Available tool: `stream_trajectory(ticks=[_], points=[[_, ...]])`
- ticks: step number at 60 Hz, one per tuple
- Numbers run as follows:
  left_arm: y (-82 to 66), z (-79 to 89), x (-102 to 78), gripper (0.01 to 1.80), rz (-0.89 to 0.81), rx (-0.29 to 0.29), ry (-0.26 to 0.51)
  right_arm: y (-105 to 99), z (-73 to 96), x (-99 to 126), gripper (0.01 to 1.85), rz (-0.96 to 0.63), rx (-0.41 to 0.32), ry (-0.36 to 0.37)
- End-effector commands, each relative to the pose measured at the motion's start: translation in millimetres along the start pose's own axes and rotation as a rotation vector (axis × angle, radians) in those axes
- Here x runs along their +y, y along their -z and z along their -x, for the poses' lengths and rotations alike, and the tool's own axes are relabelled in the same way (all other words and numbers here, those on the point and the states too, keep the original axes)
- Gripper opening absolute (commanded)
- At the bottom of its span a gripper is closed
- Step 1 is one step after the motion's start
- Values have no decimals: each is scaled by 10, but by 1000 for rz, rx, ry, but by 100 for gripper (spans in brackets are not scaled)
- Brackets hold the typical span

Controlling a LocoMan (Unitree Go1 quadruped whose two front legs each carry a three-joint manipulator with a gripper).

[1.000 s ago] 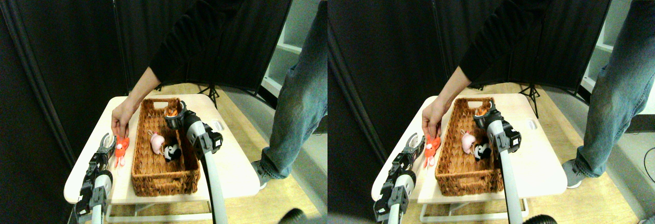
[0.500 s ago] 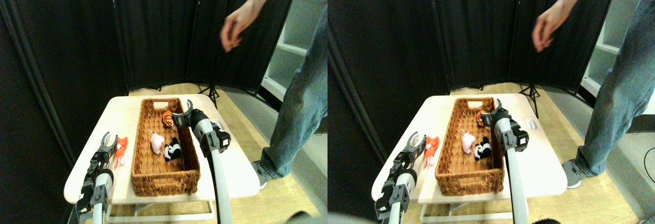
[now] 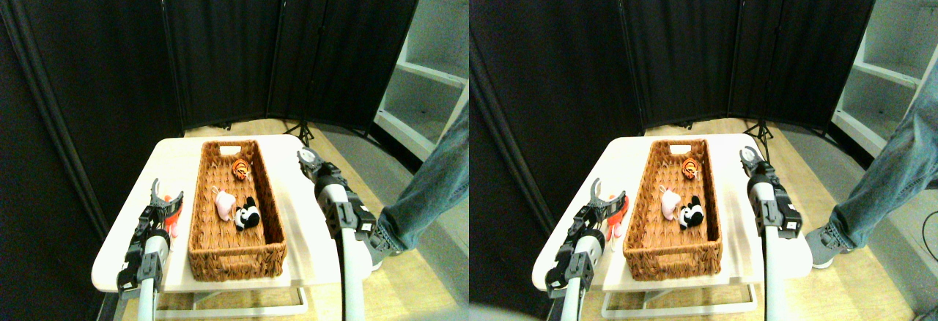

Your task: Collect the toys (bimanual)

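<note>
Left of the long brown wicker basket (image 3: 236, 211), the red-orange plush toy (image 3: 171, 217) lies just beside the left gripper (image 3: 163, 196), whose jaws gape wide.

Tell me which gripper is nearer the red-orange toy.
Left. The left gripper is right at the red-orange toy; the right gripper is across the basket.

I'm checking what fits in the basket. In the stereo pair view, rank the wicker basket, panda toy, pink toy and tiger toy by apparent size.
1. Wicker basket, by far.
2. Panda toy and pink toy: too alike to rank.
3. Tiger toy looks smallest, though it lies farther from the camera, so that is unsure.
</note>
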Motion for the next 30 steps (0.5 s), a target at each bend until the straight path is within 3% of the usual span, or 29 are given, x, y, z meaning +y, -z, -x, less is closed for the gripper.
stream_trajectory(ticks=[1, 8, 12, 30], points=[[8, -52, -99, 67, -20, 17, 37, -25, -29, -56, 1, -12, -17, -23], [34, -111, -100, 79, -14, 57, 21, -19, -37, -230, 1, -116, -16, 9], [58, -144, -105, 82, -7, 60, 15, 5, -32, -307, 1, -222, -25, 63], [101, -215, 97, 83, -7, 64, -33, 67, -8, -399, 1, -266, -33, 76]])
